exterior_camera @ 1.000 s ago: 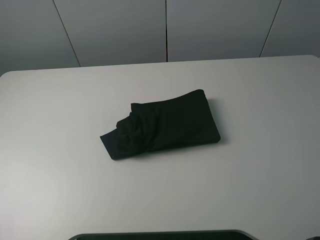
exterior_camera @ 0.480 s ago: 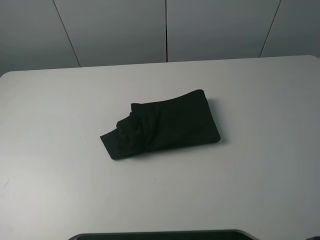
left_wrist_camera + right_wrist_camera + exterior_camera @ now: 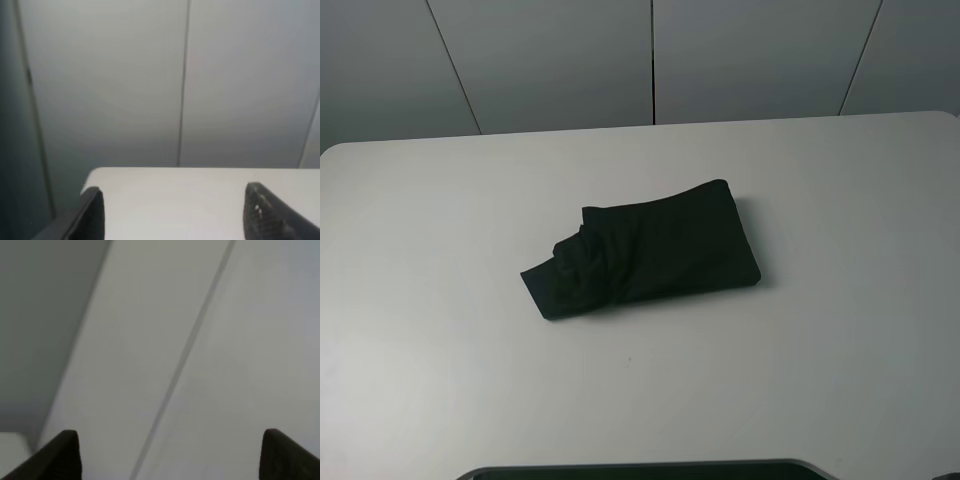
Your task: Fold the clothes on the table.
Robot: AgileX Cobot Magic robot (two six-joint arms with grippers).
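Up off the bench (image 3: 440, 380), both arms point at the wall panels: the left tool (image 3: 175, 212) and right tool (image 3: 170, 452) each stand apart, gripping nothing. One black shirt (image 3: 645, 250), folded into a bundle, lies mid-bench, well clear of every edge.

The bench (image 3: 440, 330) is white and smooth, with rounded far corners, and it fills most of the exterior high view. Only one thing lies directly on it: the black T-shirt (image 3: 650, 250), folded into a compact bundle near the middle. The end of the bundle toward 3 o'clock is flat and neat, while the end toward 8 o'clock is bunched and wrinkled.
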